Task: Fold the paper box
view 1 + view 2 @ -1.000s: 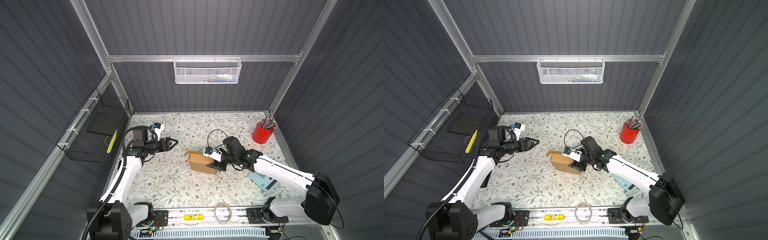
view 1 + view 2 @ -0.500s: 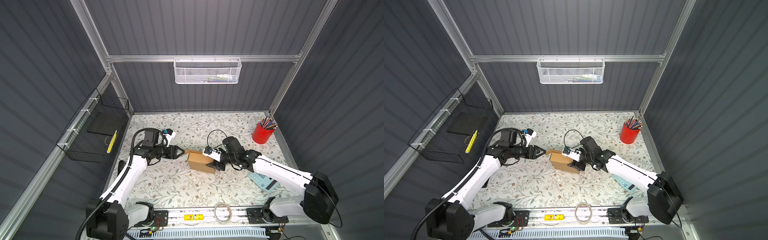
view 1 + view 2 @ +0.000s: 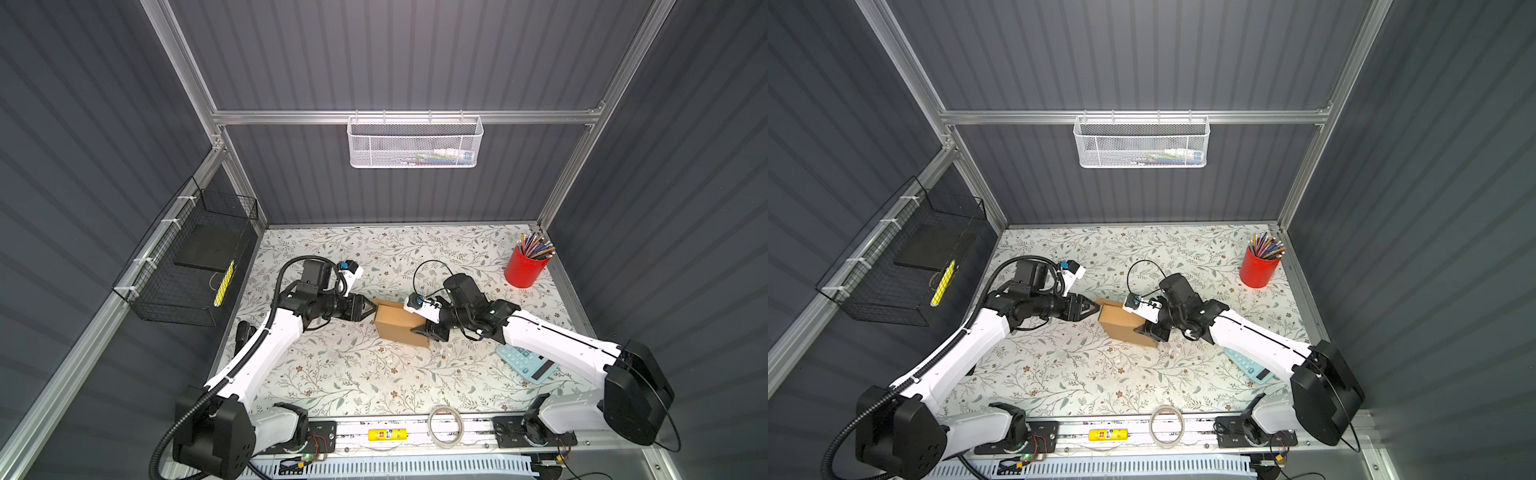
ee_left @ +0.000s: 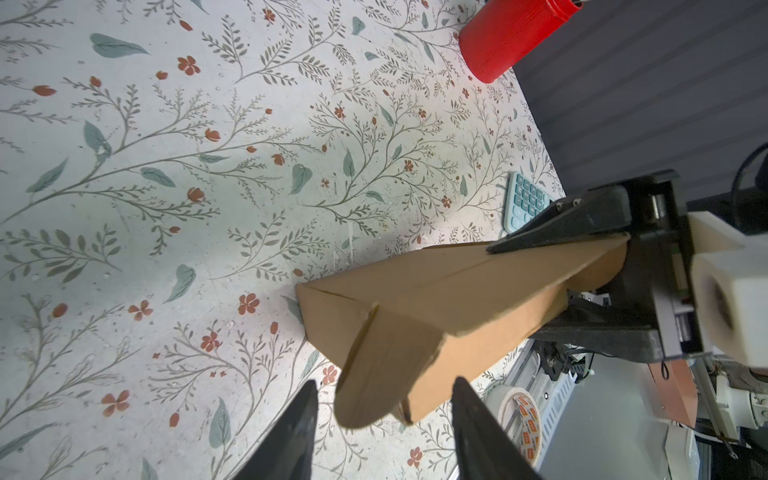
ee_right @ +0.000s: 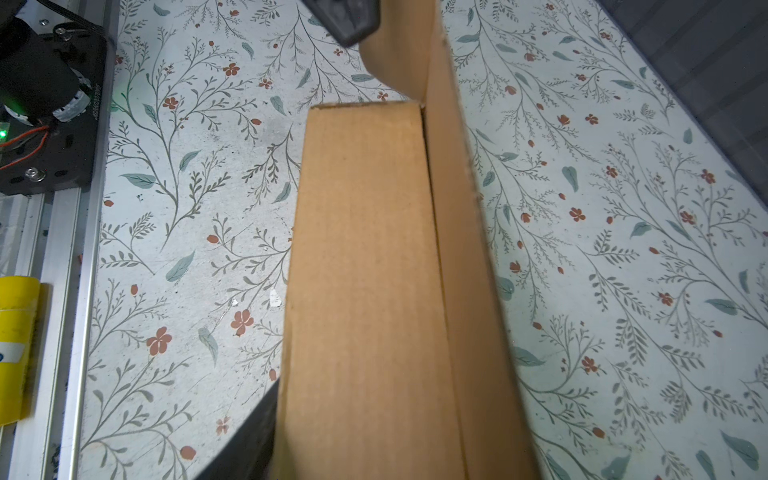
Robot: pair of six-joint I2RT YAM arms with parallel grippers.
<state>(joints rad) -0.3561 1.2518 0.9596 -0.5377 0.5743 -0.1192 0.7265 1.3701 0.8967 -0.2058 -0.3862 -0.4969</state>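
The paper box (image 3: 397, 328) was held up on edge above the middle of the floral tabletop (image 3: 332, 374). It was a folded brown cardboard shape with a rounded flap (image 4: 386, 365) sticking out at its left end. The right gripper (image 4: 515, 291) pinched the box's right end, one finger on each broad face. The left gripper (image 4: 382, 385) sat at the flap, its jaws spread to either side with a gap showing on both. A teal calculator (image 3: 525, 363) lay to the box's right, nearer the front. A red pencil cup (image 3: 523, 270) stood toward the far right corner, and a tape roll (image 3: 445, 426) lay at the front edge.
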